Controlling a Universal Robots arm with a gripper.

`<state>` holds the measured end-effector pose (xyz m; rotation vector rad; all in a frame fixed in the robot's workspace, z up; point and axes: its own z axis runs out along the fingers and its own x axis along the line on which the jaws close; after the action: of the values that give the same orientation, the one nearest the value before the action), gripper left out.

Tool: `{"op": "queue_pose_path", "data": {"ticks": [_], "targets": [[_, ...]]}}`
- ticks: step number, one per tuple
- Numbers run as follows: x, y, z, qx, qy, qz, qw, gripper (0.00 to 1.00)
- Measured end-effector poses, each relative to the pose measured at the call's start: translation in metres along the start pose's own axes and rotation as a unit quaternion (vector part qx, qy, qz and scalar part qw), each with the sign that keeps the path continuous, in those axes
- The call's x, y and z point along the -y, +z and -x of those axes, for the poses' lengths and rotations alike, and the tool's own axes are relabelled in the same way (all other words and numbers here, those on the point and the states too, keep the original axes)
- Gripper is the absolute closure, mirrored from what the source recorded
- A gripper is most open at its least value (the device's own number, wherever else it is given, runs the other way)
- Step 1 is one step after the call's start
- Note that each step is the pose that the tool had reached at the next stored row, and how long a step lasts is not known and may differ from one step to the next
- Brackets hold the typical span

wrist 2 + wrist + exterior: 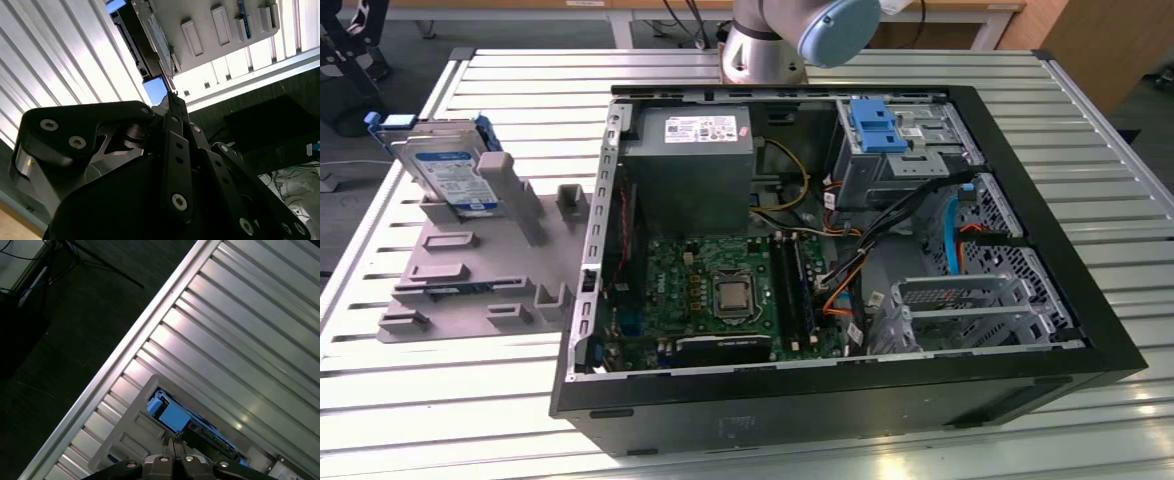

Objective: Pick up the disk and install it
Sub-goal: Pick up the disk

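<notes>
The disk is a silver drive with a white-and-blue label in a blue bracket. It stands on edge in a grey holder on the table, at the exterior view's left of the open computer case. In both wrist views my gripper is shut with its fingertips together and nothing between them. It hangs well above the table, in line with the blue end of the disk, apart from it.
The slatted metal table carries the case, whose drive cages sit at the exterior view's right, with a blue latch at the back. The arm's base stands behind the case. Dark floor lies past the table edge.
</notes>
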<state>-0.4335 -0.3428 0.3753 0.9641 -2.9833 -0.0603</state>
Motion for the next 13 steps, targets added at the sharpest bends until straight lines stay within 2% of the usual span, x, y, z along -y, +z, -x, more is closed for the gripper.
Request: {"op": "queue_pose_path", "data": {"ticks": [7, 13], "targets": [[0.0, 0.0, 0.0, -0.0009, -0.023, 0.0001, 0.9997, 0.89], [0.0, 0.0, 0.0, -0.0016, -0.042, 0.0003, 0.9991, 0.89]]}}
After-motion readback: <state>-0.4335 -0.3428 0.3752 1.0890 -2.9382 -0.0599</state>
